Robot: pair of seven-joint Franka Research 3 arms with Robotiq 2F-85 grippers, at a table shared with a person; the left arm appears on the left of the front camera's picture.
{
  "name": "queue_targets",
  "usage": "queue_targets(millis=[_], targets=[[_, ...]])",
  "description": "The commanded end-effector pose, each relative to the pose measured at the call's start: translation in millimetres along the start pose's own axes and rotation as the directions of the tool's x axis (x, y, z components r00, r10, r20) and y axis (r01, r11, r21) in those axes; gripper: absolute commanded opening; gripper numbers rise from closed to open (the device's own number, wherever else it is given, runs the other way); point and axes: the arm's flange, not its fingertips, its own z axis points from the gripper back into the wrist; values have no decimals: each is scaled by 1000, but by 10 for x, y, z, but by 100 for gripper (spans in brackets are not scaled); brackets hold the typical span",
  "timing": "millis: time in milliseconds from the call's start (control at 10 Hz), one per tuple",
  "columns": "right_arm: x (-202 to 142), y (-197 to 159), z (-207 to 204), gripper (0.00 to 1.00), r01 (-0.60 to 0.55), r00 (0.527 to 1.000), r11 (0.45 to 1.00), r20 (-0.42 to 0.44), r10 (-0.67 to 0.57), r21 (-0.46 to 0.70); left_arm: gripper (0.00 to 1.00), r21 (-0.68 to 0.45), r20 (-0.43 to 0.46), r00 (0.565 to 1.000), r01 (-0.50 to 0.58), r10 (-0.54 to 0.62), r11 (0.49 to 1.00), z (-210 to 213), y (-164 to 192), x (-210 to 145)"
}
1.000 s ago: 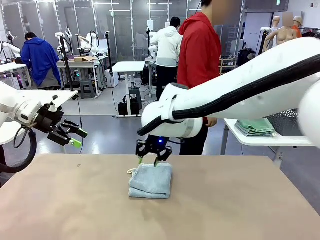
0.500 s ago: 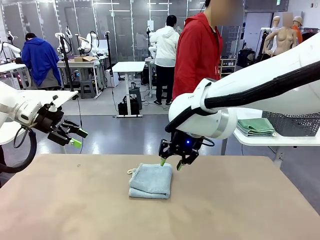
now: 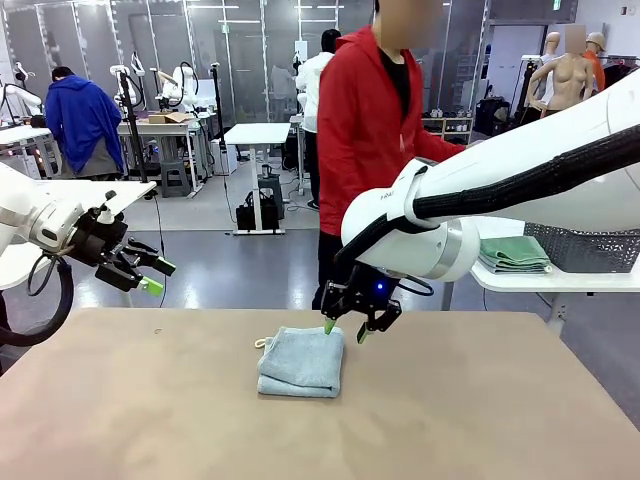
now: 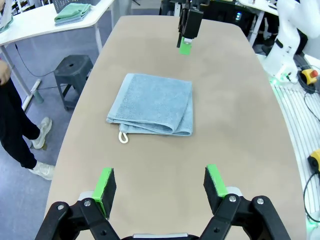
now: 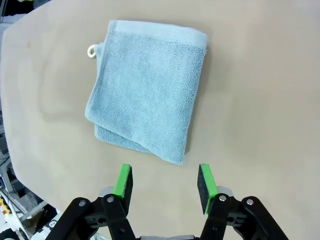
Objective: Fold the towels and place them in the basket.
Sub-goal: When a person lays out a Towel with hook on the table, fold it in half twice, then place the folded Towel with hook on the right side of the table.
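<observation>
A pale blue-grey towel (image 3: 301,361) lies folded on the tan table, its white loop (image 3: 262,343) at the far left corner. My right gripper (image 3: 343,329) hovers open well above the towel's near right corner, with nothing between its green pads. In the right wrist view the towel (image 5: 148,94) lies flat ahead of the open right gripper (image 5: 164,182). My left gripper (image 3: 151,276) hangs open above the table's left part. From the left wrist the open left gripper (image 4: 160,183) looks across at the towel (image 4: 152,104). The dark mesh basket (image 3: 590,247) stands on a white side table at the right.
A person in a red hoodie (image 3: 362,130) stands at the table's far edge, close behind my right arm. Folded green cloths (image 3: 513,254) lie on the side table (image 3: 520,280) beside the basket. A grey stool (image 4: 74,69) stands beside that table.
My right gripper has moved right, from above the towel to above its near right corner. The person in red has stepped left and turned toward the table. The left arm has not moved.
</observation>
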Motion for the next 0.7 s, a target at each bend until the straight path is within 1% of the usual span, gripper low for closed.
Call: queue_targets(millis=[0,600], targets=[[1,6,8,66,-3,1000,1000,1,3,1,89,8,-4,1000,2,-2,1000,-4,2,11],[1,6,8,66,-3,1000,1000,1,3,1,89,8,-4,1000,2,-2,1000,-4,2,11]])
